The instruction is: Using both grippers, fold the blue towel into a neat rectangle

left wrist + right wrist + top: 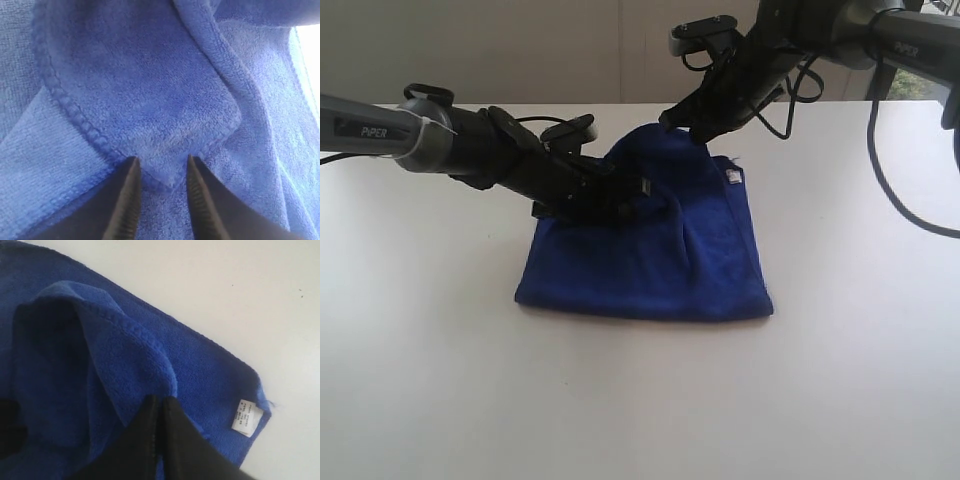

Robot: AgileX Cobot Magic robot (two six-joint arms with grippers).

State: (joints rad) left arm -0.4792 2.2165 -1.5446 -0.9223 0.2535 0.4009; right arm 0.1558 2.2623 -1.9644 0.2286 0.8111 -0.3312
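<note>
The blue towel (pixel 650 262) lies partly folded on the white table (pixel 440 380), its far part lifted into a peak. My right gripper (pixel 686 124) is shut on that raised edge of the towel (pixel 125 360), jaws pressed together on the cloth (pixel 160 401). My left gripper (pixel 642 190) rests low on the towel's left middle. Its jaws stand open (pixel 161 164), and a hemmed corner of the towel (pixel 165 125) lies between the fingertips (pixel 131 172) without being clamped. A small white tag (pixel 246 422) sits at the far right corner (pixel 733 176).
Bare white tabletop (pixel 210 285) surrounds the towel on all sides. Black cables (pixel 880 170) hang from the right arm above the table's right side. A pale wall (pixel 520 50) runs behind the table's far edge.
</note>
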